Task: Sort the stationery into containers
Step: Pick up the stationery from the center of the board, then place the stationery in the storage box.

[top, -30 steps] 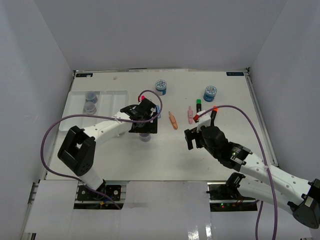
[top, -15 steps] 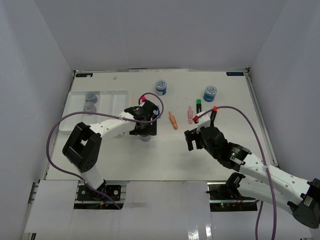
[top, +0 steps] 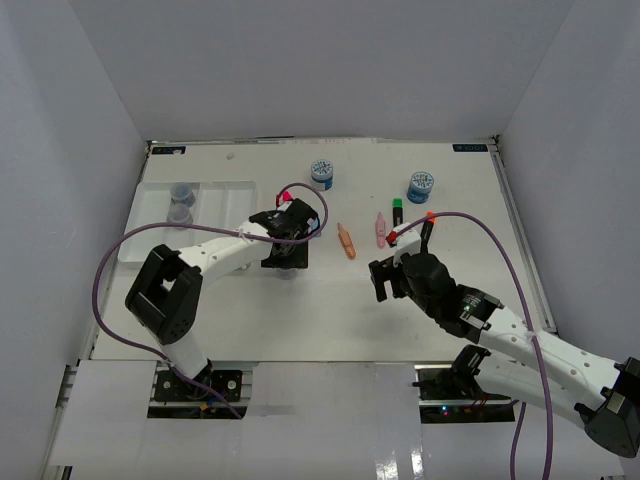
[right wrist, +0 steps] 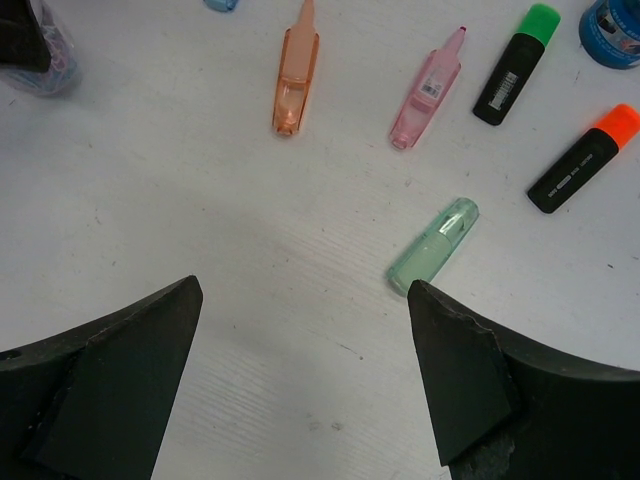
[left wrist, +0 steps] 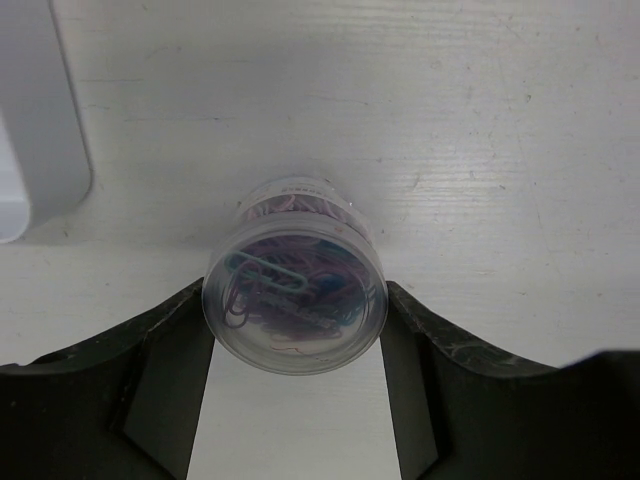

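White desk (top: 330, 310) carried a clear jar (left wrist: 294, 292) of paper clips near the tray (left wrist: 45, 130), to its right, clamped in the left end effector (left wrist: 295, 312). Farther right of the tray, the right end effector (right wrist: 300, 290) hung spread wide above a green marker (right wrist: 433, 246).

text: none legible | green-capped highlighter (right wrist: 515, 65): white print, perhaps barcode, blurred

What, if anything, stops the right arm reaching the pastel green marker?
Probably nothing, so yes: the right gripper hangs open just short of the green marker, with nothing lying between them.
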### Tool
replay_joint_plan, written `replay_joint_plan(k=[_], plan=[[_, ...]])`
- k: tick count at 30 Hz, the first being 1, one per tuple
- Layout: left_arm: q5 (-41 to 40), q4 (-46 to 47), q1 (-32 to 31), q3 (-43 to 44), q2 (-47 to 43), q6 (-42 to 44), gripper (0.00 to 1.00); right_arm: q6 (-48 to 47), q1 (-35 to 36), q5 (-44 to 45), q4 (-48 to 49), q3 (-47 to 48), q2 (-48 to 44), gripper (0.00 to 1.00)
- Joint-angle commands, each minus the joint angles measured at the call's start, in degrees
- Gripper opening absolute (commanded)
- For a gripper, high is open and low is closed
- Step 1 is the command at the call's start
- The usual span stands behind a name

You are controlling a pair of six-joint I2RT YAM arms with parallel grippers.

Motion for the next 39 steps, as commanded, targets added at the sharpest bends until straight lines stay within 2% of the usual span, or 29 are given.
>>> replay_joint_plan(k=[1, 6, 9, 12, 18, 24, 31, 35, 36, 38, 39], plan=[[-4.1, -2.4, 2.6, 2.6, -5.3, 0.4, 0.53, -0.5, -0.3, -0.7, 1.5, 1.2, -0.4, 0.90], [-2.3, -2.4, 14.7, -0.4, -10.6, 3.0, 0.53, -1.9, -0.3, -2.0, 1.7, 1.7, -0.4, 0.90], [-2.2, -1.1, 27.3, -1.8, -13.6, 4.9, 0.54, -2.5, -0.4, -3.7, 2.3, 1.2, 0.0, 0.90], [0.9, 0.2, 36.3, -1.2, -14.0, 6.9, 0.54, -2.6, -0.4, -5.7, 2.8, 0.5, -0.2, 0.90], [0.7, 3.1, 47.8, 1.2, -10.7, 8.7, 0.56, -2.5, -0.5, -6.8, 4.0, -1.8, -2.2, 0.90], [1.8, 5.7, 51.6, 4.2, -3.9, 9.3, 0.60, -2.4, -0.5, -7.1, 3.9, -3.2, -3.5, 0.90], [4.8, 7.2, 51.8, 6.9, 2.3, 8.6, 0.64, -2.4, -0.7, -6.4, 3.8, -3.4, -3.5, 0.90], [5.8, 7.3, 51.8, 7.0, 2.3, 8.1, 0.72, -2.4, -0.7, -6.3, 3.9, -3.2, -3.1, 0.90], [5.8, 7.4, 51.8, 6.6, 2.1, 8.0, 0.78, -2.5, -0.8, -6.2, 4.1, -3.0, -2.8, 0.90], [6.0, 7.4, 51.9, 6.1, 1.6, 8.0, 0.84, -2.7, -0.9, -6.1, 4.9, -2.2, -1.4, 0.90], [6.1, 7.4, 51.8, 5.6, 1.6, 8.1, 0.91, -2.9, -0.9, -6.3, 5.8, -1.8, -0.6, 0.90]])
